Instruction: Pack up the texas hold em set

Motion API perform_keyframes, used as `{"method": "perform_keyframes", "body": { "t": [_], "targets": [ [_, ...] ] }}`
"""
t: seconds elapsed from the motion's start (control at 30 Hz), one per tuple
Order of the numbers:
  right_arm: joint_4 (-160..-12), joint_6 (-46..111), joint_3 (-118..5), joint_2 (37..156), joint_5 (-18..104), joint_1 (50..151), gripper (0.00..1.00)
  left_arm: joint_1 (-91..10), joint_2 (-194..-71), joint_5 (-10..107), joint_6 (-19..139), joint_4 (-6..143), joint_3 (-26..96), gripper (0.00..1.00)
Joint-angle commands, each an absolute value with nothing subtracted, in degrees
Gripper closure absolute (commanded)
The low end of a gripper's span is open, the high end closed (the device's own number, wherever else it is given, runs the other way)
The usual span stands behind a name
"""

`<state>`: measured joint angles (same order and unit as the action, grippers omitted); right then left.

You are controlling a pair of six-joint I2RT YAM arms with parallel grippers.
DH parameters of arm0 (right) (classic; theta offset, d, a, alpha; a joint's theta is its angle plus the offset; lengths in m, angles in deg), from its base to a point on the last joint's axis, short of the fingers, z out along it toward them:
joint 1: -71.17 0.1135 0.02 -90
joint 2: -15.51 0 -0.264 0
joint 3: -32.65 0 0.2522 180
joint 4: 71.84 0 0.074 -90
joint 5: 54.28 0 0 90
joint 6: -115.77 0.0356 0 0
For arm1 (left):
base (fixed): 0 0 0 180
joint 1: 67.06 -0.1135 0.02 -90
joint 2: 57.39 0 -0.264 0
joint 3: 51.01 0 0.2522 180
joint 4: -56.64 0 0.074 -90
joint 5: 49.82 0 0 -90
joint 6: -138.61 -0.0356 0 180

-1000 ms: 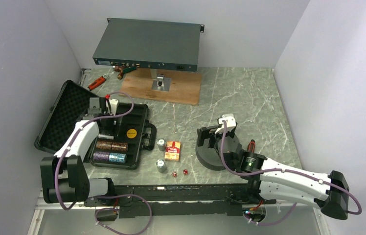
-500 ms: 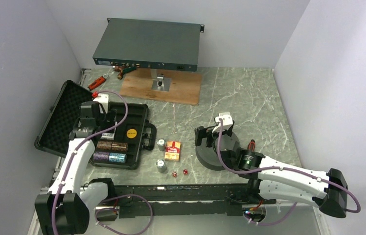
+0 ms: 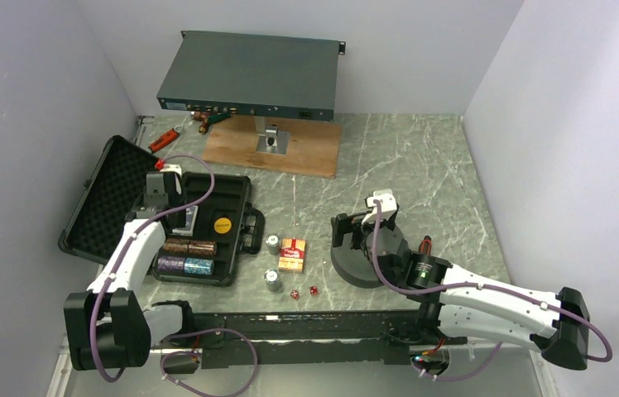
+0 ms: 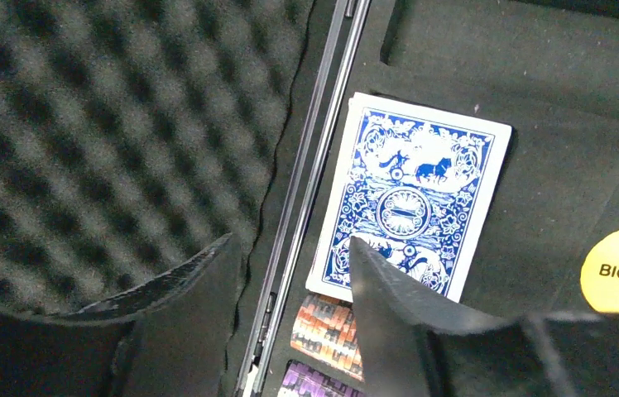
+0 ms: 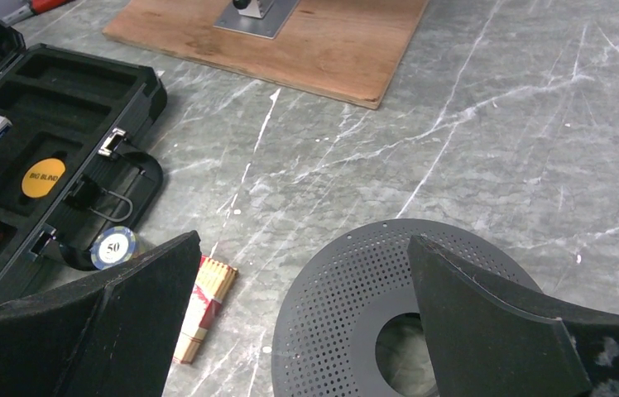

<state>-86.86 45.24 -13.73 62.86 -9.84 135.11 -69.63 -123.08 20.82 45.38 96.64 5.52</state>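
The grey marbled bench (image 3: 422,165) is carrying the open briefcase (image 3: 236,184) on your left. From above, your left fingers (image 3: 164,201) have been sliding from the case's middle toward its hinge, and the blue card deck (image 3: 187,217) is lying in its slot beside them. The red card box (image 3: 292,255) and dice (image 3: 304,292) are sitting on the bench, well apart from them. Your right fingers (image 3: 364,236) are staying over the foam ring (image 3: 354,271).

In the left wrist view, the fingers are standing partly open, gripping nothing and straddling the hinge just beside the deck.

In the right wrist view, the fingers are gaping wide above the ring, holding nothing.
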Motion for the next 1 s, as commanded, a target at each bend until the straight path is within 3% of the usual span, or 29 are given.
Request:
{"method": "perform_keyframes", "body": {
  "t": [0.0,0.17,0.63,0.97],
  "targets": [
    [-87.83,46.47,-15.64,61.1,-9.72,135.09,0.0,-70.08,-123.92,22.49,46.23,96.93,7.62,0.48],
    [-88.6,46.69,-15.47,60.43,-10.14,135.11,0.0,-70.52,-125.95,25.69,47.42,98.18,8.45,0.55],
    [-88.94,47.37,-15.21,60.51,-10.16,135.07,0.0,-71.86,-128.39,35.07,49.69,97.65,9.17,0.5],
    [-89.1,47.92,-14.61,59.9,-9.87,135.12,0.0,-74.7,-131.67,45.76,49.31,97.17,10.37,0.53]
  ]
}}
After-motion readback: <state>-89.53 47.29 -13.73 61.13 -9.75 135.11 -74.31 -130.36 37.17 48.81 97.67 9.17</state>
